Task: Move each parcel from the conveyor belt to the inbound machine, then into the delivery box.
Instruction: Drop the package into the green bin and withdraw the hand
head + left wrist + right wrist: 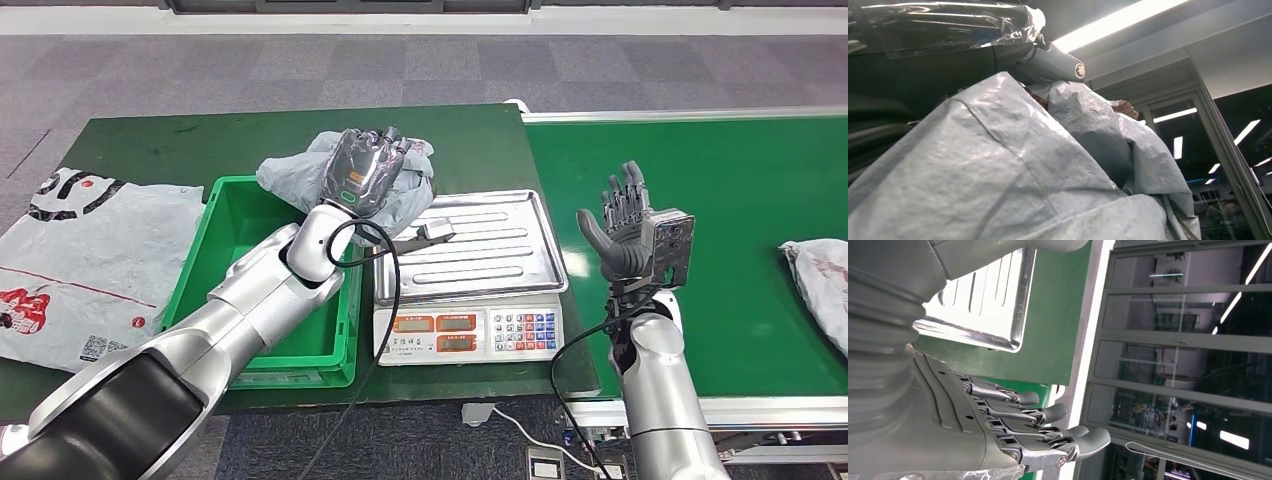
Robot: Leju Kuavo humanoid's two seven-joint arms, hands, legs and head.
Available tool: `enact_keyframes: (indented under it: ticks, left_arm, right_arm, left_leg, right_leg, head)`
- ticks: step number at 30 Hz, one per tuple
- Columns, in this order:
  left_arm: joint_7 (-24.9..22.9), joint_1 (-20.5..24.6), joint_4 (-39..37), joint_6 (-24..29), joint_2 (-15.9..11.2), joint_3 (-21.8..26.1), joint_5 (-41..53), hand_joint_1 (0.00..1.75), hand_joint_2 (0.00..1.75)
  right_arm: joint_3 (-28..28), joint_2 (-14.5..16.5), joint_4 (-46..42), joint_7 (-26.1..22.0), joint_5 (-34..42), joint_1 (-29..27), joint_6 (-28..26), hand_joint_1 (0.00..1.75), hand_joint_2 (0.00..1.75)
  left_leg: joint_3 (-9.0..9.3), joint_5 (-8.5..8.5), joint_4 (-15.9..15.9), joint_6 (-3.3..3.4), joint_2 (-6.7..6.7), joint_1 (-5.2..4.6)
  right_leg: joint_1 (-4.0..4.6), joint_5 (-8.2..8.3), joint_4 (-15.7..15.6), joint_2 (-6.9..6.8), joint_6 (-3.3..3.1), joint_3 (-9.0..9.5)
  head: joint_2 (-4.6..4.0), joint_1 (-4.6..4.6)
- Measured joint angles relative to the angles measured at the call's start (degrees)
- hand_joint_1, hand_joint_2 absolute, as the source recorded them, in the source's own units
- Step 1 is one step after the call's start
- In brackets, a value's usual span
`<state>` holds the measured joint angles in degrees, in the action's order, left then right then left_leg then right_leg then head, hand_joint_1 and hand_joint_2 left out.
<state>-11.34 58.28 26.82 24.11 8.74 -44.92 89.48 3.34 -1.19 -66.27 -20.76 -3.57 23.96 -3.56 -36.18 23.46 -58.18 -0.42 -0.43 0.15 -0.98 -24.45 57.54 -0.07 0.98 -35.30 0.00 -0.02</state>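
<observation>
A crumpled grey parcel [300, 178] hangs in the grip of the left robot hand [362, 170], held above the gap between the green delivery box [225, 265] and the steel pan of the inbound machine [500, 240], a weighing scale with an orange-and-white keypad front. The left arm reaches up from seven o'clock in the head view, forearm raised, the back of the robot hand facing the camera and its fingers wrapped over the bag's folds; the left wrist view shows the grey plastic [1013, 175] bunched close against the lens. At three o'clock from the scale, the right robot hand [625, 228] stands upright above the edge of the conveyor belt [740, 200], fingers straight and apart, thumb out to the side, holding nothing. A second parcel [820, 285] lies on the belt at three o'clock. A flat printed bag [80, 260] rests on the green counter [200, 140] at nine o'clock, beside the box.
</observation>
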Motion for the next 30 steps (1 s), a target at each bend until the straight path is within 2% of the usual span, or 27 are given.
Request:
enact_keyframes:
  ticks: [19, 23, 25, 27, 28, 30]
  left_arm:
    - [0.00, 0.02, -0.15, 0.00, -0.02, 0.00, 0.00, 1.75, 1.75]
    - [-0.65, -0.11, -0.18, -0.43, -0.27, 0.02, -0.09, 0.00, 1.75]
    - [-5.61, -2.46, 0.61, -2.10, -2.41, 1.22, -0.98, 0.00, 1.75]
    - [-12.31, -7.18, 1.53, -1.06, -6.34, 4.49, -1.81, 0.00, 1.75]
    - [-14.02, -9.69, 1.61, 0.96, -8.23, 6.60, -1.69, 0.00, 1.75]
    - [-14.52, -13.42, 1.01, 3.81, -11.52, 10.35, -0.98, 0.00, 1.75]
  right_arm:
    - [0.00, 0.00, 0.00, 0.00, 0.00, 0.00, 0.00, 0.00, 1.75]
    - [0.00, 0.01, -0.01, 0.24, -0.33, -0.01, -0.01, 0.00, 1.75]
    - [0.00, -0.04, -0.32, 1.67, -2.44, -0.44, -0.05, 0.00, 1.75]
    - [0.00, -0.12, -1.15, 3.11, -5.08, -1.88, -0.05, 0.00, 1.75]
    - [0.01, -0.16, -1.66, 3.32, -5.84, -2.88, 0.02, 0.00, 1.75]
    - [0.08, -0.43, -2.55, 3.42, -6.49, -4.56, 0.15, 0.00, 1.75]
  left_leg:
    - [0.00, 0.00, 0.00, 0.00, 0.00, 0.00]
    - [-0.06, 0.01, 0.02, 0.00, -0.01, 0.00]
    - [0.09, 0.09, 0.12, -0.08, 0.09, -0.02]
    - [0.60, 0.34, 0.21, -0.30, 0.49, -0.06]
    - [0.81, 0.46, 0.22, -0.40, 0.77, -0.07]
    - [0.87, 0.48, 0.22, -0.49, 1.07, -0.01]
  right_leg:
    - [0.00, 0.00, 0.00, 0.00, 0.00, 0.00]
    - [0.00, 0.00, 0.01, -0.01, 0.00, 0.02]
    - [-0.02, -0.04, 0.01, 0.10, -0.05, 0.13]
    - [-0.04, -0.12, 0.01, 0.55, -0.17, 0.32]
    - [-0.04, -0.14, 0.01, 0.81, -0.23, 0.37]
    - [0.08, -0.19, 0.01, 1.08, -0.34, 0.26]
  head:
    - [0.00, 0.00]
    - [0.00, 0.00]
    - [0.00, 0.01]
    - [0.00, 0.01]
    - [0.00, -0.02]
    - [0.00, -0.05]
